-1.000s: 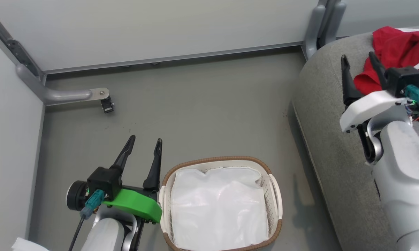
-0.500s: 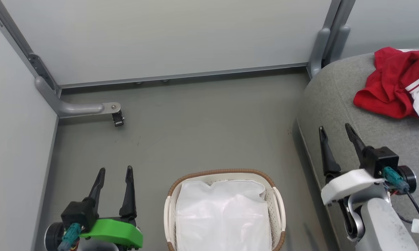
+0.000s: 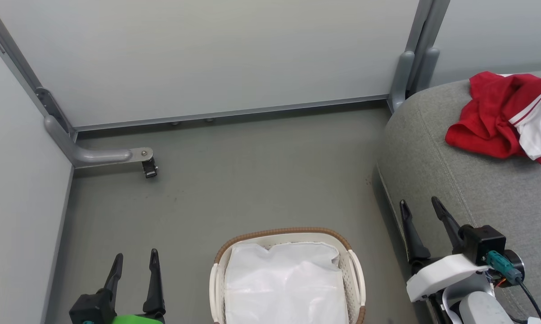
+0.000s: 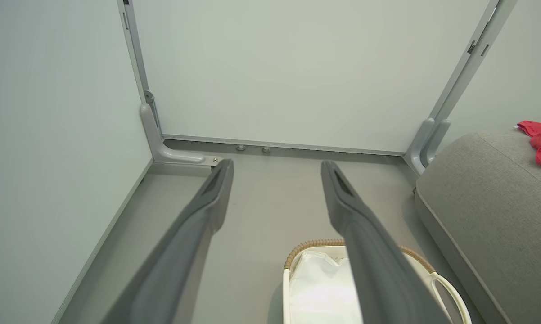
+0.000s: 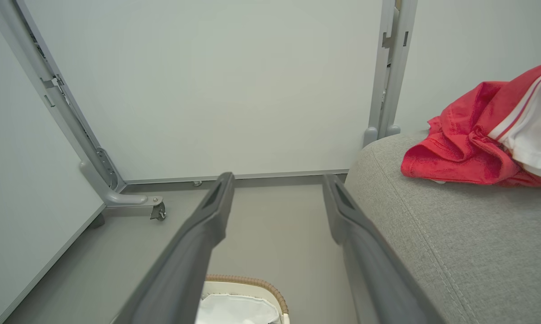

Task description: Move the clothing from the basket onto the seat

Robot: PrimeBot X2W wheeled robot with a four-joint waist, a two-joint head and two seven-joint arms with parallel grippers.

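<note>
- Red clothing [image 3: 486,121], in the head view, lies heaped on the seat [image 3: 468,189], well to the right of the basket [image 3: 270,234] and beyond it. The basket holds nothing but its white liner [image 3: 284,288], so the job looks finished.
- In the same view, the left gripper [image 3: 136,253] hangs left of the basket and the right gripper [image 3: 419,201] right of it at the seat's edge. Both have their fingers parted and are empty.
- In the left wrist view, the left gripper [image 4: 277,163] is spread wide over the bare floor [image 4: 270,211] beyond the basket's rim. A further reach into the basket could snag the liner and haul it out like a garment.
- In the right wrist view, the right gripper [image 5: 278,176] gapes wide, carrying nothing. The clothing [image 5: 455,148] rests right of the basket, toward the seat's rounded end. A careless sweep of that arm might drag it down to the floor.
</note>
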